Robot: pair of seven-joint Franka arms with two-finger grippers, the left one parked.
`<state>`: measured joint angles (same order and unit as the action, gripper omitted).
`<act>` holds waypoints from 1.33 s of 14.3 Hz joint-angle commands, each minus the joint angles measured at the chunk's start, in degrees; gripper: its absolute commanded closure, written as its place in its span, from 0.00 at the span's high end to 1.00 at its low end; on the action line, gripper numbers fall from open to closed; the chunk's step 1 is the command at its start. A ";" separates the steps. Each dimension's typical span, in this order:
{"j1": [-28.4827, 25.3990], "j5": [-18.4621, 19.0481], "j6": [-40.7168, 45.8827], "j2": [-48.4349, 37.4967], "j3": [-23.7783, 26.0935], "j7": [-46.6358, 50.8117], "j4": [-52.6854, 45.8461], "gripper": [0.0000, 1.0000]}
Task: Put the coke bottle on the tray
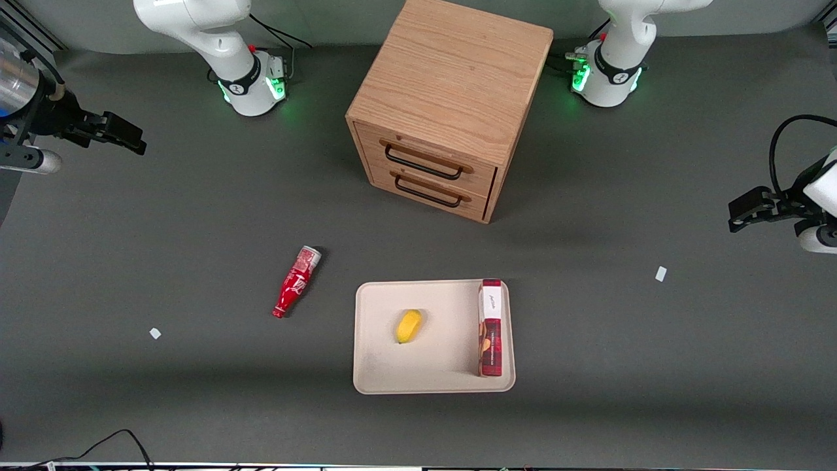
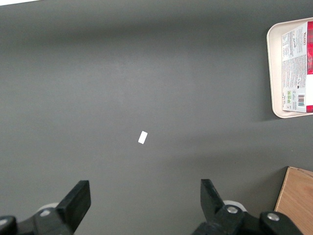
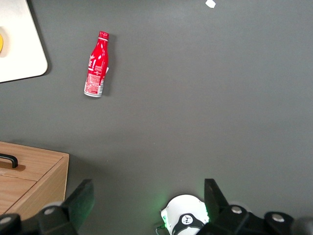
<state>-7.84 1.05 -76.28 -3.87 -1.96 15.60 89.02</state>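
The coke bottle [image 1: 296, 281] lies on its side on the grey table, red with white script, its cap pointing toward the front camera and its silvery base toward the cabinet. It lies beside the beige tray [image 1: 379, 366], apart from it, toward the working arm's end. It also shows in the right wrist view [image 3: 96, 65], with a corner of the tray [image 3: 19, 54]. My right gripper [image 1: 124, 136] hangs high above the table at the working arm's end, far from the bottle, its fingers [image 3: 83, 200] open and empty.
On the tray lie a yellow fruit [image 1: 409, 326] and a red-and-white box [image 1: 490, 327]. A wooden two-drawer cabinet [image 1: 444, 104] stands farther from the front camera than the tray. Small white scraps [image 1: 155, 333] [image 1: 660, 273] lie on the table.
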 commanded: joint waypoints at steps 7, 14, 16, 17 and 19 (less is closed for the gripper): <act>-0.15 0.01 3.24 0.44 0.03 0.31 -1.13 1.00; -1.21 -12.47 -2.88 15.35 1.87 14.95 -9.49 1.00; -1.12 -12.04 -9.20 20.98 5.03 18.57 -5.63 1.00; -1.30 -12.04 -14.11 23.27 5.21 21.11 -2.82 1.00; -1.39 -11.43 -27.45 26.53 6.53 23.15 4.11 1.00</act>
<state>-8.97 -9.86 -95.24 20.17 3.94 35.58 88.18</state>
